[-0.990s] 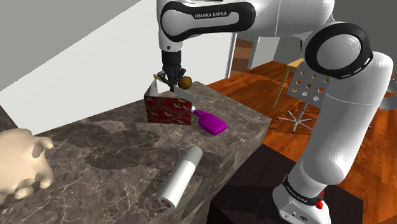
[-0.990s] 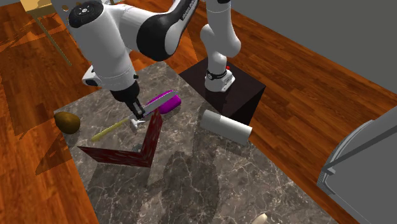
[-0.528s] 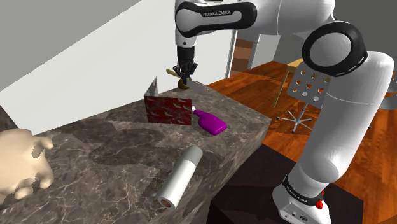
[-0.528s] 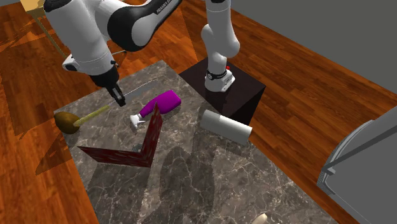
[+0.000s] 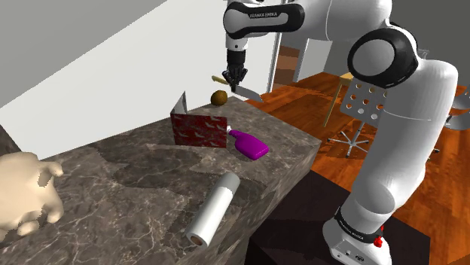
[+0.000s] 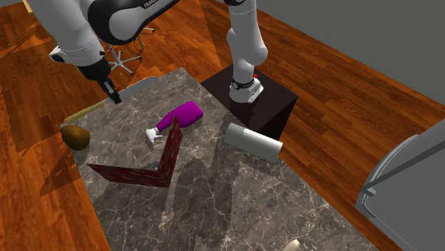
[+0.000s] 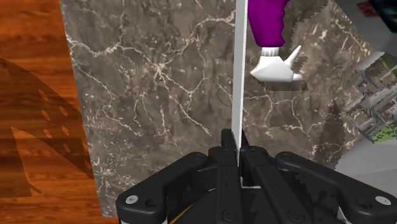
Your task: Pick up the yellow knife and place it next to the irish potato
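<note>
My gripper hangs above the far end of the marble table, shut on the knife. The knife lies level, its yellow handle sticking out one side and its grey blade the other. In the wrist view the fingers clasp the blade edge-on. The brown potato rests on the table near the corner, just below the handle and apart from it.
A red book stands open in a V near the potato. A purple spray bottle lies beside it, a white cylinder nearer the stand. A beige plush toy sits at the shoulder view's left. Wooden floor lies past the table edge.
The gripper has carried the knife up and away from the book, over the potato towards the table's far corner. The other things have stayed put.
</note>
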